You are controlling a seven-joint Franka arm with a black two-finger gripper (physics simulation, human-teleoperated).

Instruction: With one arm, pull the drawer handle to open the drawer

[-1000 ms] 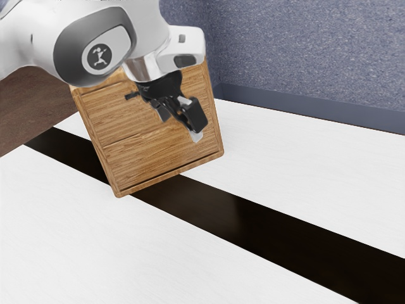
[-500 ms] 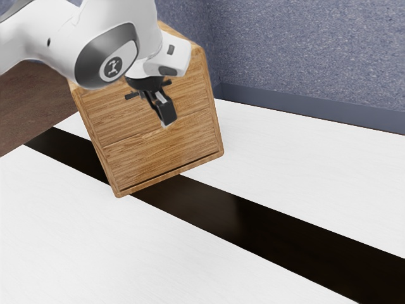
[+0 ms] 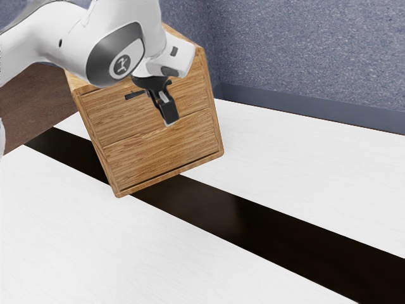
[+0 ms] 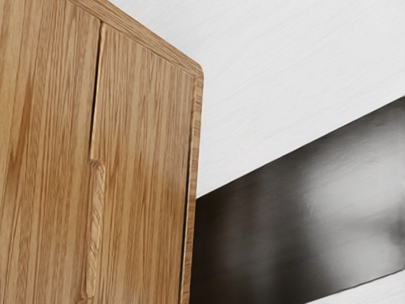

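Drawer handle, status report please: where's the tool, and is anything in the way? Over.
Tool at the black handle, upper drawer of the wooden cabinet. Opening: can't tell. Nothing seen in the pull path.

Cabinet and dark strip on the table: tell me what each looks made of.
The cabinet looks like light wood or veneer, matte, by its fine straight grain. The dark strip looks glossy black, perhaps lacquer or glass, by its soft reflections.
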